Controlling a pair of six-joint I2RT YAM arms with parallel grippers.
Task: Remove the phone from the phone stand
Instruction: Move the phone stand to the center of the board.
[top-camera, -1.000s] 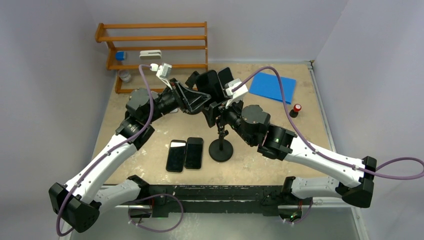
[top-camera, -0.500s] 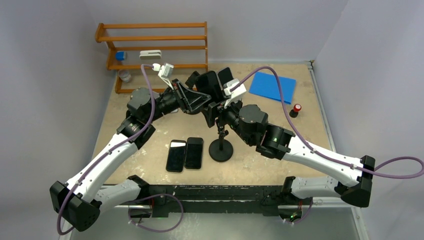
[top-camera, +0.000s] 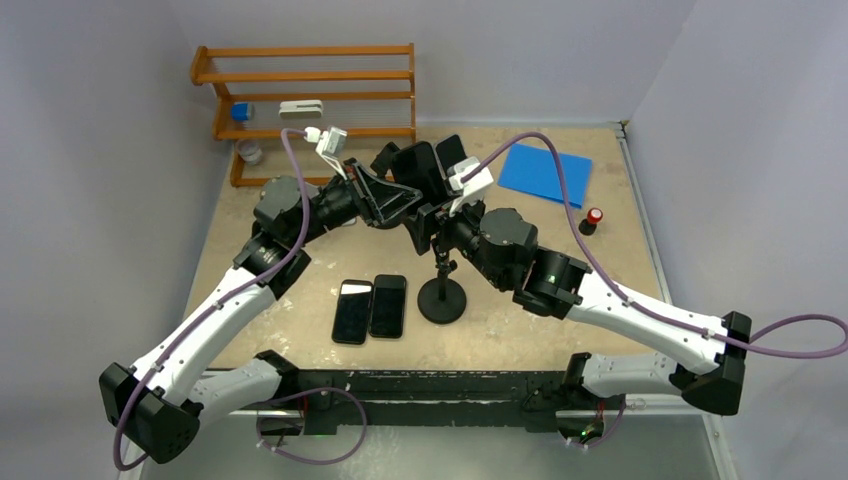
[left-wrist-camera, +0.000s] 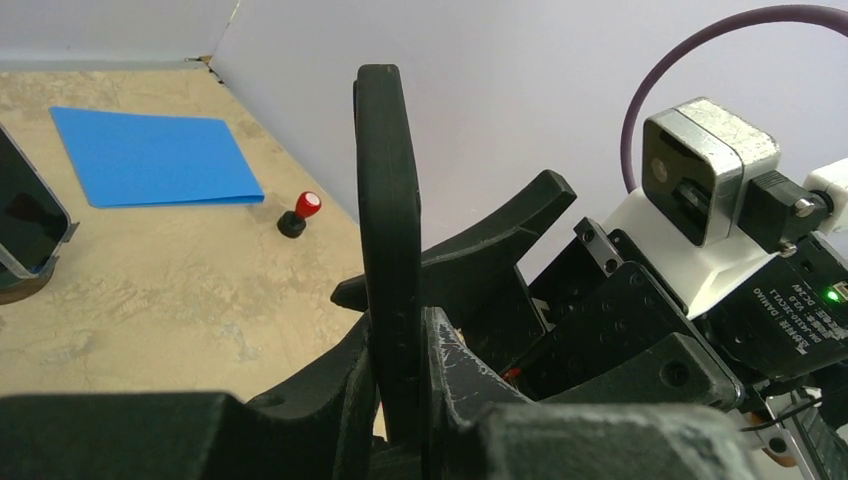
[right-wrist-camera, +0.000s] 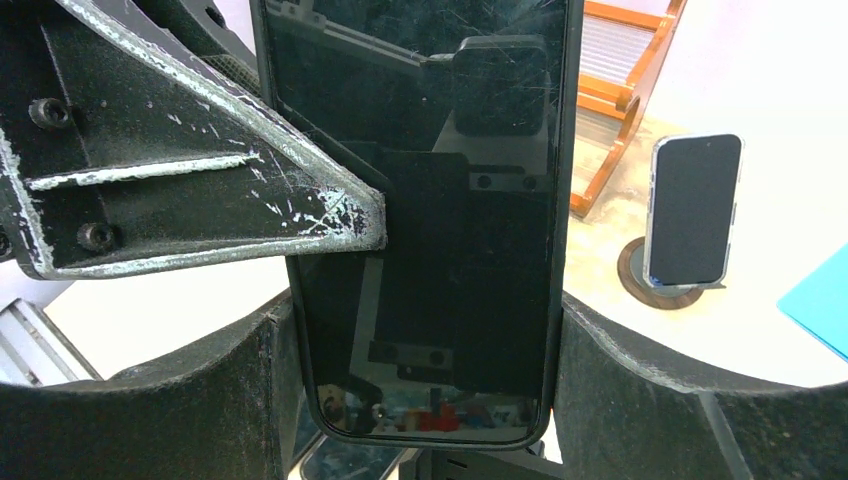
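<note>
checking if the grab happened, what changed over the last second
The left gripper closed onto the phone, pinching it front and back. The right gripper stayed around the phone's sides. The phone has not shifted from its place over the stand. The two other phones lying on the table did not move.
</note>
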